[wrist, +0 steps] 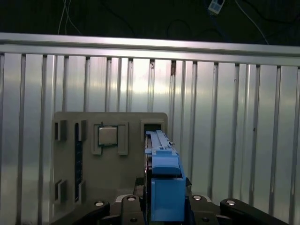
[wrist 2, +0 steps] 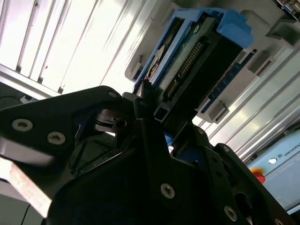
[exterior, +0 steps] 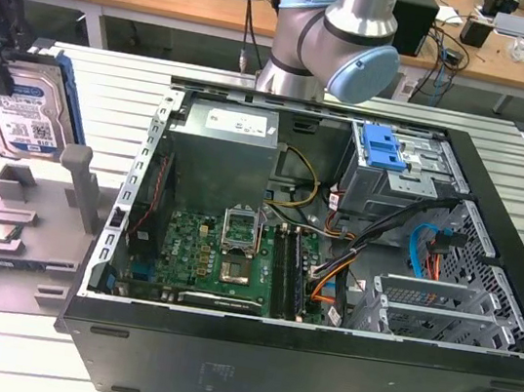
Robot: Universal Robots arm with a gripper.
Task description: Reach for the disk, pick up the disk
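The disk, a silver hard drive with a white-and-blue label and a blue bracket, hangs upright and tilted at the exterior view's far left. It sits just above the grey holder. My black gripper comes down onto its top edge and is shut on it. In the second wrist view the disk shows edge-on, with its connector row between the black fingers. The first wrist view looks along the disk's blue bracket, which rises from between the gripper's jaws.
A small square processor chip lies in a pocket of the grey holder. An open computer case takes up the middle, with a blue-latched drive cage at its back. The arm's base stands behind the case. Ribbed metal table lies underneath.
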